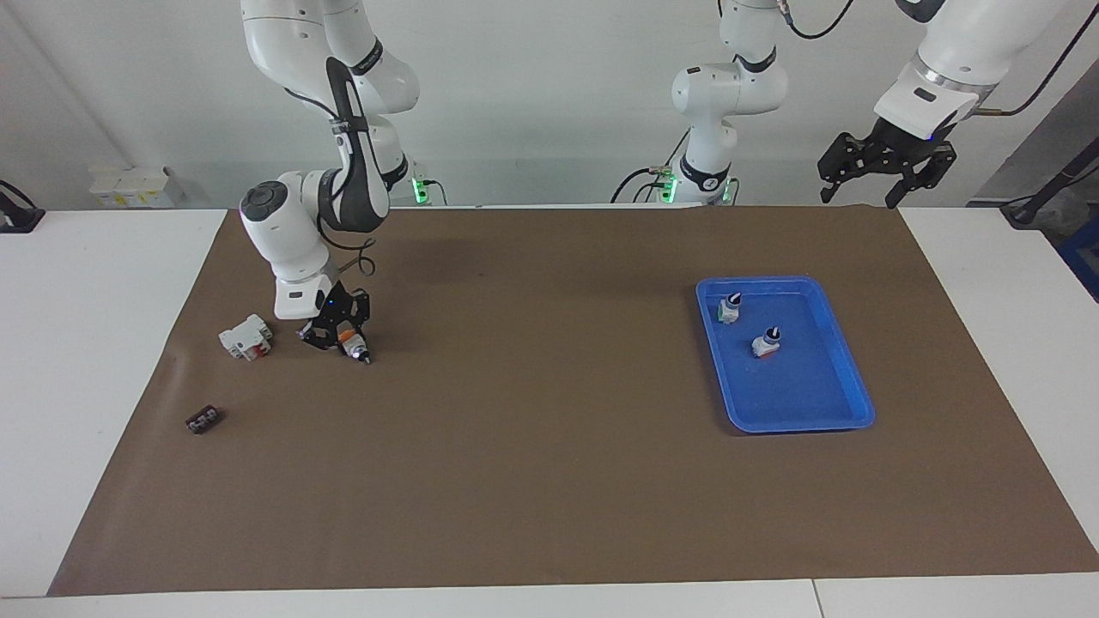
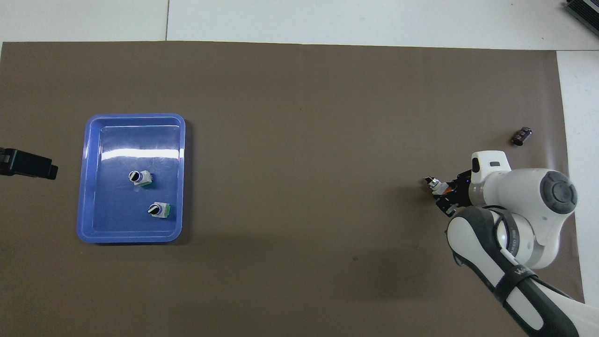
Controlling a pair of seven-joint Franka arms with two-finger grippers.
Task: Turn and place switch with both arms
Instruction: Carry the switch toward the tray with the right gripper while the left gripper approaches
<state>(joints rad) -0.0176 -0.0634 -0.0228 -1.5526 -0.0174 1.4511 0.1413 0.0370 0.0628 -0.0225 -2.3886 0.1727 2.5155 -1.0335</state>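
The switch (image 1: pixel 352 344) is a small white cylinder with an orange end, and its black-and-white knob tip points away from the robots. It sits low over the brown mat toward the right arm's end of the table. My right gripper (image 1: pixel 342 336) reaches down and is shut on its orange end. The overhead view shows the switch (image 2: pixel 437 186) poking out past the right gripper (image 2: pixel 448 193), with the white wrist covering the rest. My left gripper (image 1: pixel 861 190) hangs open and empty, high over the mat's edge at the left arm's end. Only its black tip (image 2: pixel 29 164) shows from overhead.
A blue tray (image 1: pixel 755 281) (image 2: pixel 135 115) toward the left arm's end holds two similar switches (image 1: pixel 729 309) (image 1: pixel 767 342) with green ends. A blocky white part (image 1: pixel 245 336) lies beside the right gripper. A small black piece (image 1: pixel 203 420) (image 2: pixel 522 136) lies farther from the robots.
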